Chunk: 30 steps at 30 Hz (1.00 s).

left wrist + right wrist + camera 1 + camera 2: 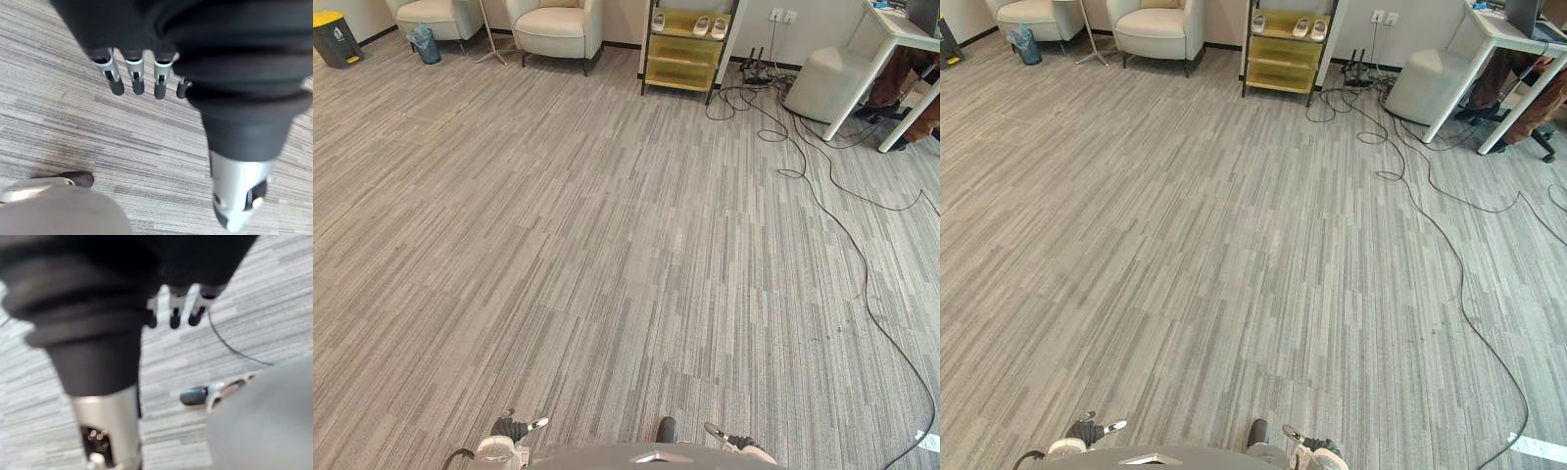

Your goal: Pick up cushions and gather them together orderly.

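The robot is standing on an open stretch of grey striped carpet floor [607, 245], both arms hanging low at its sides. The left hand [514, 428] is dangling above the carpet with its fingers [137, 81] straight and released, grasping nothing. The right hand [736, 443] is doing the same, its fingers [175, 316] loose and empty.

What is looking like a tan cushion [558, 4] is resting against the back of the nearer white armchair [556, 29], far ahead and somewhat to the robot's left, well apart from both hands. It is too small to tell which way its long axis is running. A second armchair [435, 15] is sitting further left along the same wall.

The left hand is judged slightly the nearer, since the chairs are lying on that side, but neither is within reach. The coming move is likely calling for a walk forward and left before any grasp.

Room for that walk is looking generous down the middle and left of the floor. To the right, loose cables [754, 103] are trailing from the wall beside a yellow shoe shelf [683, 54] and a white pouf [827, 83], so that side is best avoided. A yellow-lidded bin [333, 37] is marking the far left corner.
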Motion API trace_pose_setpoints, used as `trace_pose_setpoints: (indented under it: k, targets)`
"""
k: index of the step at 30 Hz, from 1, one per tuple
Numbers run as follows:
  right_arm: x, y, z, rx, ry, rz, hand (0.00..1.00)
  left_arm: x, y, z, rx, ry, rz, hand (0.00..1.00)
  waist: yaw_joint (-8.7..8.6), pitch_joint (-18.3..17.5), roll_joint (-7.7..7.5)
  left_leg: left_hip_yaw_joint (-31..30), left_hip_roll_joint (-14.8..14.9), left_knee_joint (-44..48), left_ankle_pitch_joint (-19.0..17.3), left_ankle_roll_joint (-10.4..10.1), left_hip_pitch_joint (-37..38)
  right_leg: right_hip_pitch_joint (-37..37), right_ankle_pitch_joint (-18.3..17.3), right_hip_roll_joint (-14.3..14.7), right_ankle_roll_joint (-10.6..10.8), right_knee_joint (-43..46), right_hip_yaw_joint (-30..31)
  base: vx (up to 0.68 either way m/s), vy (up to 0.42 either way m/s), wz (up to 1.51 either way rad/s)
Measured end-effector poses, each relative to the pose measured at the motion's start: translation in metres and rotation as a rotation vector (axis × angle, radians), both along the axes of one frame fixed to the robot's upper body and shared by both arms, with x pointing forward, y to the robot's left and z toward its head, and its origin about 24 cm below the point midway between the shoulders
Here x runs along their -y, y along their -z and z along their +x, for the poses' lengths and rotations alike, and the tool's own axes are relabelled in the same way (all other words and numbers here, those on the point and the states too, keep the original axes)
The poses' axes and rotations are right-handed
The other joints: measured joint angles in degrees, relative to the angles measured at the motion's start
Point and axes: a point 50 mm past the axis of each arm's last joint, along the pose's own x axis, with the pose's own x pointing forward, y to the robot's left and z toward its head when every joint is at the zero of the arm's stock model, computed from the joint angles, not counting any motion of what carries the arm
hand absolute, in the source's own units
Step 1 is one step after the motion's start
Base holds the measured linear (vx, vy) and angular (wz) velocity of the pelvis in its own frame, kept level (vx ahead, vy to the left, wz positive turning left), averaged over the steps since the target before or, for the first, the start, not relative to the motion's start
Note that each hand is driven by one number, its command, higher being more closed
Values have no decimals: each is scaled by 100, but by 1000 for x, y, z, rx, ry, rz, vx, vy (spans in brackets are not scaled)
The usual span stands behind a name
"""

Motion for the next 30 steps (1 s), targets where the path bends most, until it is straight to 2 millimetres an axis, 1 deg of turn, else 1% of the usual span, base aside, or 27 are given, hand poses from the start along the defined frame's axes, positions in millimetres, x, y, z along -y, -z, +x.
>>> trace_pose_setpoints:
  k: [1,3,5,6,7,9,10,11,12,13,14,15,16,17,18,19,20,21,22,23,24,25,26,27,28,29,30]
  targets:
    - [-1,0,1,2,-3,1,0,-1,0,0,0,0,2,0,-5,14,-18,32,-4,-19,1,1,0,-58,-63,-38,-4,130,-68,-83,-4,-5]
    - [-2,0,1,8,-8,5,0,-5,-1,2,5,2,13,0,-115,32,-91,75,-71,-209,67,64,-8,-369,-355,-262,-69,745,-331,-70,-10,19]
    - [-1,0,0,7,-8,3,0,-6,-3,4,18,2,16,0,-118,38,-97,14,-82,-290,74,47,-5,-428,-484,-334,-75,920,-414,-33,-25,18]
    - [-1,0,-1,6,-7,2,0,-6,-3,5,23,2,16,0,-119,41,-90,3,-72,-312,73,44,-4,-438,-538,-341,-108,955,-467,-4,-39,18]
    - [-1,0,-2,5,-8,1,0,-6,-3,5,27,-1,15,0,-108,39,-86,-29,-31,-366,16,-47,-8,-479,-606,-325,-115,1013,-502,31,-64,13]
    - [0,0,-2,6,-4,0,0,-5,-3,5,27,-9,11,0,-110,38,-56,-15,111,-272,-116,-155,-82,-501,-733,-220,-212,1071,-630,83,-111,3]
    - [-1,0,-1,8,-11,2,0,-4,-2,3,23,-27,2,0,-101,15,17,96,363,154,-383,-316,-247,-460,-901,-46,-331,1080,-782,218,-127,-27]
    - [-3,0,0,13,-26,0,0,-6,-2,-1,24,-56,-3,0,-50,-8,49,344,640,1110,-495,-390,-521,-315,-951,120,-285,889,-808,176,-71,-30]
    - [-2,-1,0,16,-29,-2,0,-7,-3,0,28,-64,-5,0,-50,-5,49,413,727,1500,-504,-406,-692,-291,-949,163,-283,875,-814,291,-171,-30]
    - [-2,-2,1,29,-45,-13,0,-6,-5,6,56,-71,-16,0,-45,20,91,660,1085,3154,-290,-463,-1344,-54,-938,300,-275,765,-809,277,-171,-26]
    - [1,-5,5,44,-51,-31,0,-3,-6,8,73,-78,-25,0,28,110,178,674,1355,4182,69,-459,-1683,229,-988,368,-340,657,-724,316,-180,-34]
    - [2,-5,6,49,-56,-36,0,-3,-6,8,76,-83,-26,0,63,144,224,674,1401,4409,65,-466,-1756,289,-1010,371,-348,630,-681,214,-61,-46]
    - [2,-8,13,71,-78,-44,0,2,-7,11,93,-97,-43,0,90,220,284,685,1481,4802,-109,-465,-2026,468,-1093,356,-340,572,-570,254,-29,-36]
    - [-2,-9,20,87,-95,-38,0,3,-8,15,109,-105,-50,0,87,253,345,683,1483,4874,-205,-450,-2249,620,-1212,324,-361,476,-495,265,-15,-31]
    - [-3,-10,22,90,-104,-37,0,5,-8,16,122,-111,-56,0,103,255,357,697,1483,4792,-242,-455,-2450,720,-1264,285,-312,406,-456,328,16,-10]
    - [-5,-10,24,91,-119,-37,0,6,-9,17,134,-126,-66,0,123,255,352,735,1485,4509,-254,-431,-2740,863,-1334,232,-268,327,-438,221,56,-4]
    - [-6,-10,24,91,-125,-37,0,5,-9,18,139,-137,-68,0,162,260,344,799,1483,4248,-252,-428,-2862,942,-1388,200,-236,297,-434,301,120,-3]
    - [-7,-10,25,93,-133,-37,0,4,-11,20,153,-150,-69,0,223,267,338,910,1439,3572,-221,-433,-3041,1053,-1484,147,-146,268,-411,424,246,-9]
    - [-8,-10,27,98,-136,-36,0,5,-11,20,154,-154,-71,0,274,274,328,957,1339,2826,-50,-417,-3129,1157,-1594,69,-26,269,-370,450,286,-13]
    - [-9,-11,28,101,-139,-35,0,4,-11,20,153,-158,-71,0,313,284,313,948,1258,2396,102,-423,-3150,1212,-1667,15,55,268,-316,497,355,-34]
    - [-12,-11,32,108,-167,-36,0,4,-10,16,147,-174,-73,0,414,285,301,835,1078,1355,567,-531,-3192,1329,-1848,-97,236,267,-151,444,358,-53]
    - [-15,-12,34,115,-181,-33,0,6,-8,13,137,-181,-79,0,499,290,271,801,1060,1293,1062,-542,-3177,1365,-1945,-166,348,261,-5,572,408,-84]
    - [-26,-12,43,131,-209,-13,0,-2,-7,6,118,-188,-58,0,594,260,80,857,868,1704,1053,-225,-3223,1448,-2081,-328,292,192,308,506,316,-63]
    - [-31,-12,43,131,-207,0,0,-5,-8,7,119,-190,-50,0,572,252,-8,870,827,1948,822,-179,-3320,1443,-2087,-382,255,275,445,589,284,-36]
    - [-37,-12,46,143,-207,14,0,-8,-9,8,127,-205,-50,0,576,241,-132,899,706,2373,387,34,-3418,1371,-2054,-487,278,729,659,622,275,-1]
    - [-38,-12,46,141,-207,17,0,-8,-9,8,128,-208,-55,0,628,219,-170,967,659,2546,185,94,-3365,1305,-2026,-596,310,1069,736,742,362,0]
    - [-38,-12,47,137,-216,17,0,-7,-7,4,110,-206,-53,0,655,205,-208,1052,538,2693,-73,229,-3168,1162,-1893,-782,492,1705,847,711,346,-5]
